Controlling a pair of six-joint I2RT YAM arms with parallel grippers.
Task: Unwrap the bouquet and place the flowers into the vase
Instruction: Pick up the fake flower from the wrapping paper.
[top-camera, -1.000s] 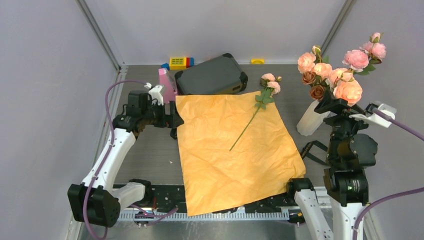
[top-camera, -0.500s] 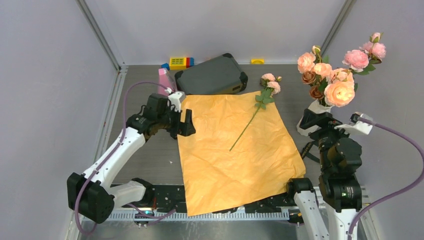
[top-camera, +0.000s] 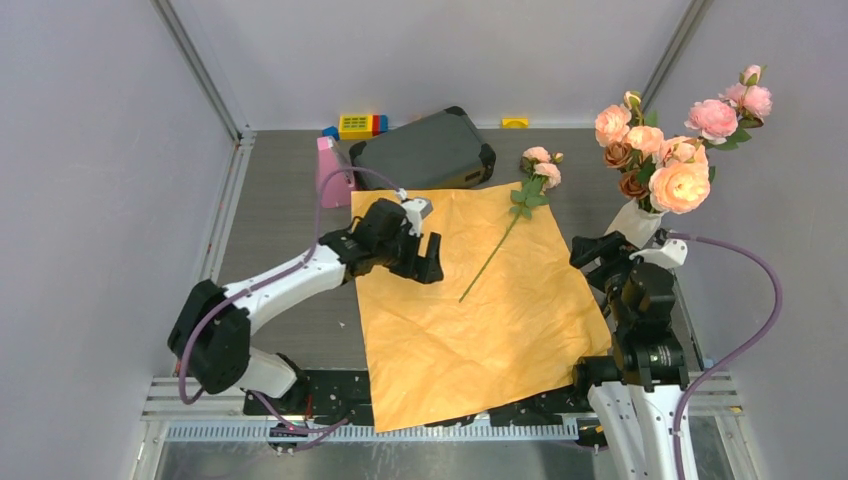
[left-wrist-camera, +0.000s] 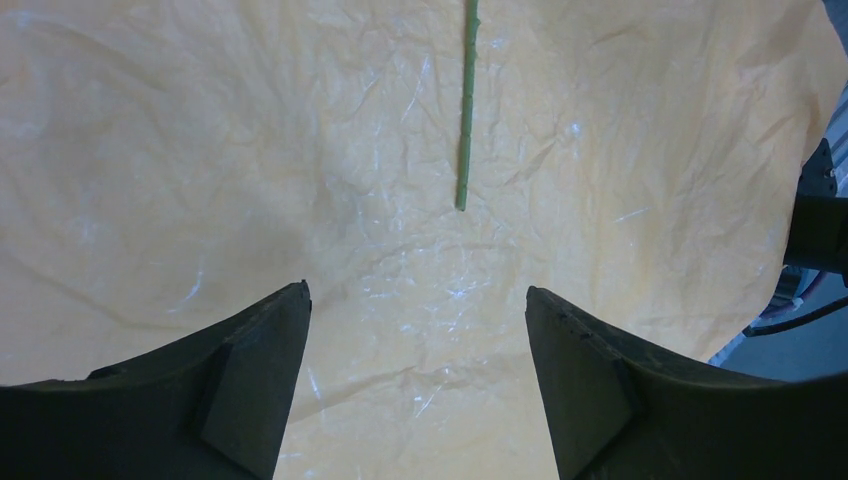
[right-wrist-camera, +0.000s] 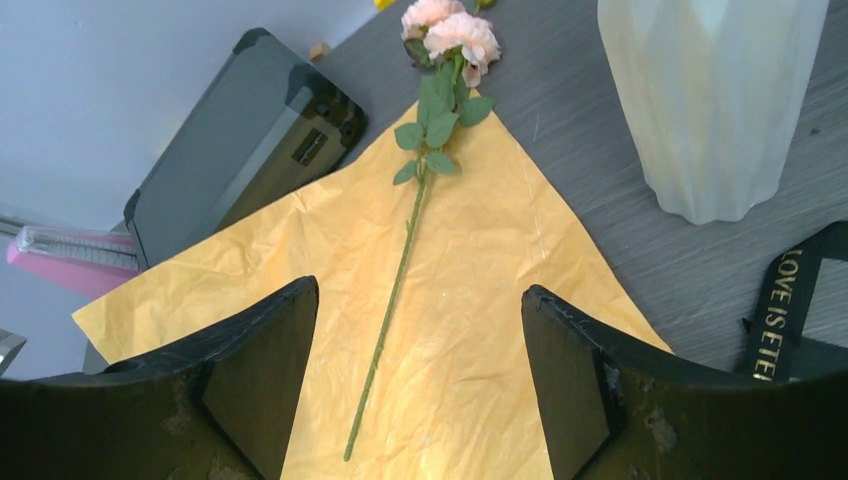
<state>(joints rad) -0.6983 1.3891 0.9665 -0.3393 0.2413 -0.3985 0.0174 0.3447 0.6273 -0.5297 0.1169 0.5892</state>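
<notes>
Top external: left gripper (top-camera: 420, 268) and right gripper (top-camera: 588, 254) — both spread, empty — flank the rose (top-camera: 524, 198).

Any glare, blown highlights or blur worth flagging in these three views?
Top external: even light, sharp, but the big peach rose in the vase glows overexposed. Left wrist: the orange paper looks washed pale, white glints on its creases; the stem is crisp. Right wrist: sharp, ribbon lettering legible.
</notes>
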